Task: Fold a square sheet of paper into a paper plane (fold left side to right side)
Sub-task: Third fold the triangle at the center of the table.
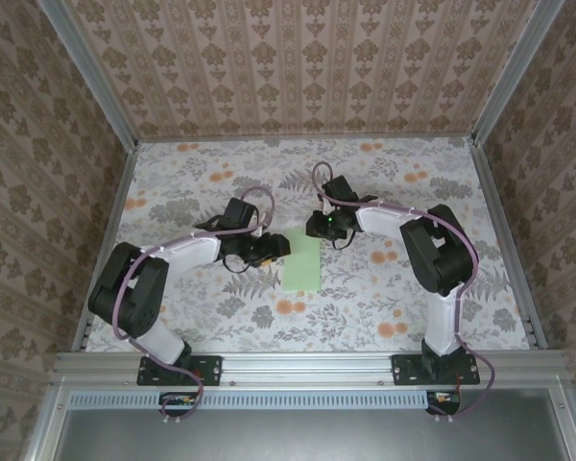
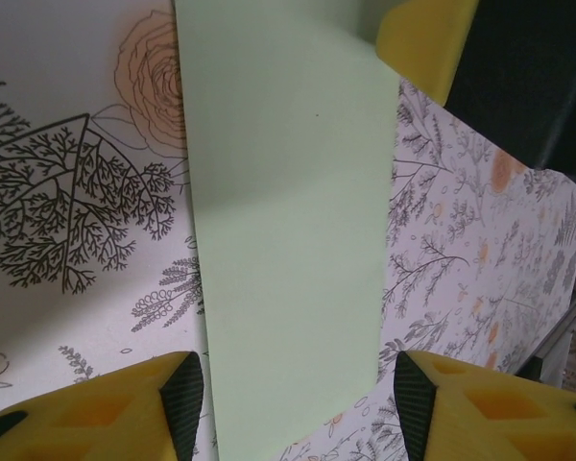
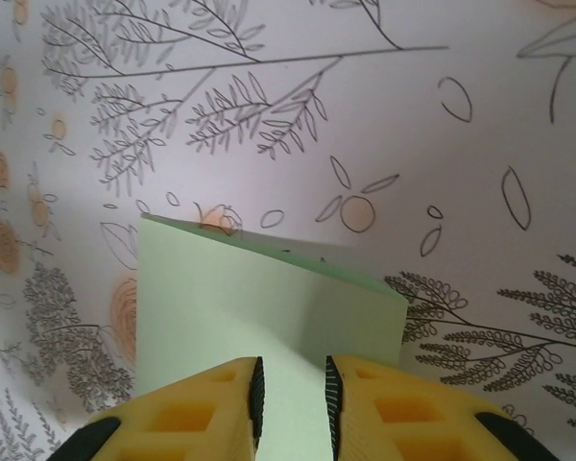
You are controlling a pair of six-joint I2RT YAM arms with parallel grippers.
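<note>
Paper (image 1: 300, 264), pale green and folded into a long rectangle, lies flat in the middle of the table (image 1: 384, 307) between my grippers. My left gripper (image 2: 296, 384) stands open astride its width. My right gripper (image 3: 293, 375) is narrowed over its edge, and I cannot tell whether it pinches.

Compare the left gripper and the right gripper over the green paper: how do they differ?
The left gripper holds its jaws wide apart; the right gripper leaves only a narrow gap. The left gripper straddles the green paper across its width; the right gripper sits over the paper's far end. Both have yellow fingers with black pads.
</note>
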